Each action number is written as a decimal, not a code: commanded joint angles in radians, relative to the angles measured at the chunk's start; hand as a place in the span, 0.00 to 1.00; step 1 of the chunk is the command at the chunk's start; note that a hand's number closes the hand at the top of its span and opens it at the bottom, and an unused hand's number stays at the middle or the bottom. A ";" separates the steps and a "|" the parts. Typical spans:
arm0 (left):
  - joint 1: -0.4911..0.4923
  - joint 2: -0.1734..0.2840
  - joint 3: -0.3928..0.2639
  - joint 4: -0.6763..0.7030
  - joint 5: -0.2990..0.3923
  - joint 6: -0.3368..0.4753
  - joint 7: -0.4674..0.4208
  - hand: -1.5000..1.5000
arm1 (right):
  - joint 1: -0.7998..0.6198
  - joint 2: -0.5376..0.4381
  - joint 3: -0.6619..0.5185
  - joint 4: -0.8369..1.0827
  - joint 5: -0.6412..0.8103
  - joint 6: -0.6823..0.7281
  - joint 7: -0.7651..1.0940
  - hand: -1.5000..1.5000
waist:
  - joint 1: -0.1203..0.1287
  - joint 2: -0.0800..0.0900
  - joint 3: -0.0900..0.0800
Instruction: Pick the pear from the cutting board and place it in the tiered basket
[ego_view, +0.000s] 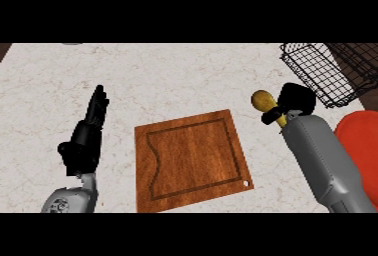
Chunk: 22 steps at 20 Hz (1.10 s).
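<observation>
Now right hand (289, 106) curled round the pear (263, 101), above bare counter near the tiered basket (325, 75). Left hand (87, 135) straight-fingered, holding nothing.

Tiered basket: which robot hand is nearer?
Right. The right robot hand, holding the pear, is just below-left of the tiered basket; the left robot hand rests far left, beyond the cutting board.

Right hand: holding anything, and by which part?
Yes. The right hand holds the pear by its right side, above the counter; the left hand holds nothing.
</observation>
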 joint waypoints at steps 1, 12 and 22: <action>-0.006 0.002 -0.015 0.001 0.002 -0.019 -0.001 0.50 | -0.115 -0.047 -0.158 0.065 0.025 -0.019 0.364 1.00 | 0.059 0.006 -0.002; -0.046 -0.029 -0.078 0.016 -0.003 -0.051 -0.001 0.50 | -0.579 -0.188 -0.282 0.206 0.252 0.046 0.776 1.00 | 0.154 0.003 -0.001; -0.069 -0.039 -0.084 0.021 -0.008 -0.047 0.000 0.50 | -0.742 -0.247 -0.398 0.330 0.392 -0.116 0.779 1.00 | 0.163 0.016 0.004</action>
